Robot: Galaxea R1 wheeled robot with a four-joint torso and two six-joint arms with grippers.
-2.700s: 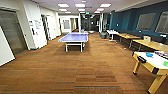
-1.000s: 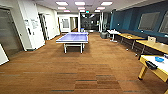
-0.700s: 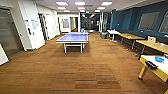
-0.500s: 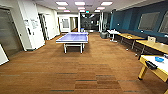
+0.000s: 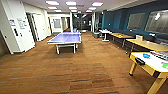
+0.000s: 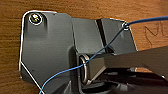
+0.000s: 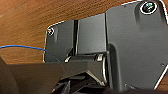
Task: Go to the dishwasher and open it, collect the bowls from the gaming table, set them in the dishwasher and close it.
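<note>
While I have the rig standing on open wood-pattern floor [image 5: 82,72], I can report the bowls uncollected: a blue bowl [image 5: 146,55] and a green bowl [image 5: 164,65] sit on the white top of the gaming table [image 5: 150,65] at about two o'clock, near at hand. From this, my judgement is that the collecting, loading and closing steps all remain; whether the dishwasher is already open I cannot say from here.

Both wrist views look down past the robot's own dark plates onto bare floor, and I cannot tell whether either pincer is released or clenched.

For clearance, the near corner of the gaming table and its yellow leg [image 5: 157,85] are the edge to mind on the right. A blue ping-pong table [image 5: 65,38] stands well apart at about eleven o'clock, with wide floor between. White wall panels [image 5: 18,30] line the ten o'clock side, and yellow-topped tables [image 5: 147,45] run along the blue wall at one o'clock.
</note>
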